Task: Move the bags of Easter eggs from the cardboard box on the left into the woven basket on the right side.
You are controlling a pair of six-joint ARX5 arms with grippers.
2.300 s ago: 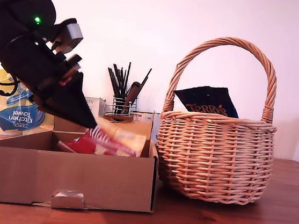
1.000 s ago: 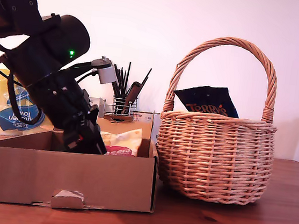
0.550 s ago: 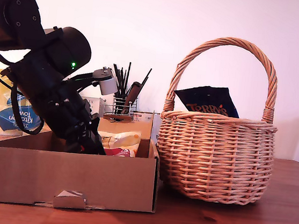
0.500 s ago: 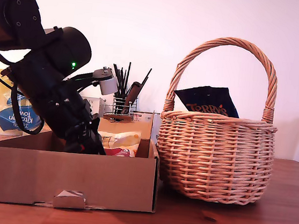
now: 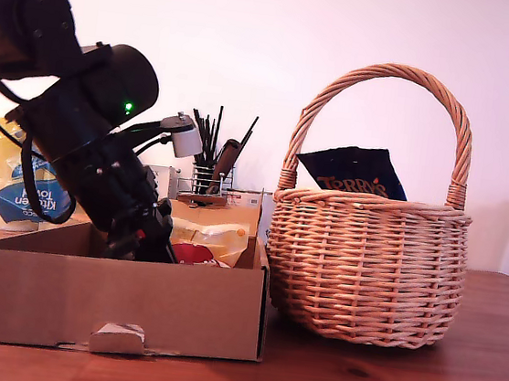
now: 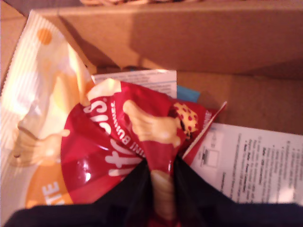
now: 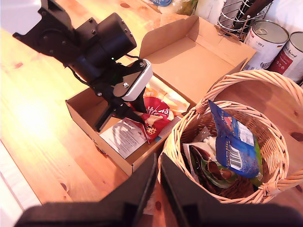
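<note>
The cardboard box sits at the exterior view's left, the woven basket at its right. My first gripper reaches into the box and is shut on a crumpled corner of a red Maltesers bag. That bag just shows above the box wall. A cream-and-orange bag lies beside it. A dark blue Terry's bag stands in the basket, with other packets under it. My second gripper hovers high above the basket's rim, shut and holding nothing.
A white printed leaflet lies on the box floor. Behind the box stand a kitchen towel pack and a wire holder of dark utensils. The box's own open lid and tins sit further back.
The first arm came down into the box and shut on the red bag. In the last half second it rose slightly, and the red bag shows a little higher.
</note>
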